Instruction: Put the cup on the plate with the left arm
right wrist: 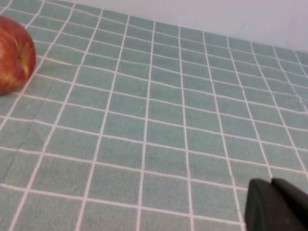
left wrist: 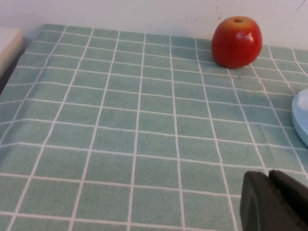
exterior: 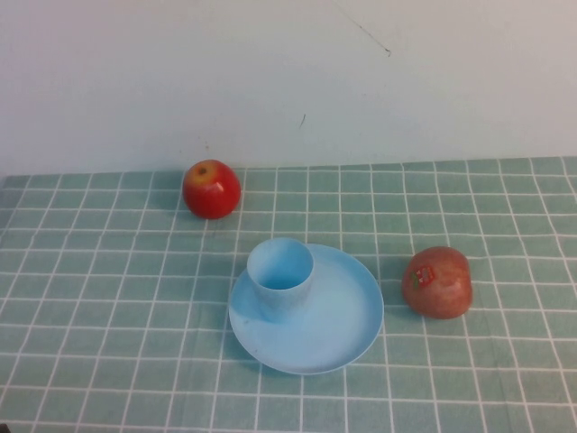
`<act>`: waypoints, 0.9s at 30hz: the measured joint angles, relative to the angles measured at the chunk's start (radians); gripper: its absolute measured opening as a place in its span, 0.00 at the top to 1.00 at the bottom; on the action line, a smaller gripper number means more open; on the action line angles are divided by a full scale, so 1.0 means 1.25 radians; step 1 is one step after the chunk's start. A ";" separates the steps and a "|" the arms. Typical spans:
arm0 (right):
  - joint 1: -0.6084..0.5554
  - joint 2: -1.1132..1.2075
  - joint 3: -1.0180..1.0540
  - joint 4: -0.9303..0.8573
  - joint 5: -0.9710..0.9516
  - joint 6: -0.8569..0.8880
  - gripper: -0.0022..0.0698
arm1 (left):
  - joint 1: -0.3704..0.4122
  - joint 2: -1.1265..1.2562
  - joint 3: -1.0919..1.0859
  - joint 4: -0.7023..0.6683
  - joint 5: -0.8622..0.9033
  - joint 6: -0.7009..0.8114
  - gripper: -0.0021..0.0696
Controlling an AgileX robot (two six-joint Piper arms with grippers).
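Note:
The light blue cup (exterior: 280,277) stands upright on the left part of the light blue plate (exterior: 338,316) in the middle of the table. Neither arm shows in the high view. My left gripper (left wrist: 268,175) is shut and empty, low over the checked cloth to the left of the plate; a sliver of the plate's rim (left wrist: 301,115) shows in the left wrist view. My right gripper (right wrist: 272,183) is shut and empty over the cloth on the right side.
A red apple (exterior: 212,188) sits at the back left and also shows in the left wrist view (left wrist: 237,42). A reddish apple with a sticker (exterior: 438,281) lies right of the plate and also shows in the right wrist view (right wrist: 14,60). A green checked cloth (exterior: 108,298) covers the table.

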 joint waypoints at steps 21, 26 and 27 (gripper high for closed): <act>0.040 0.000 0.000 0.000 0.000 0.000 0.97 | 0.000 -0.002 0.000 -0.005 0.002 0.000 0.97; 0.040 0.000 0.000 0.000 0.000 0.000 0.97 | 0.000 -0.002 0.000 -0.005 0.002 0.007 0.97; 0.040 0.000 0.000 0.000 0.000 0.000 0.97 | 0.000 -0.002 0.000 -0.005 0.002 0.011 0.97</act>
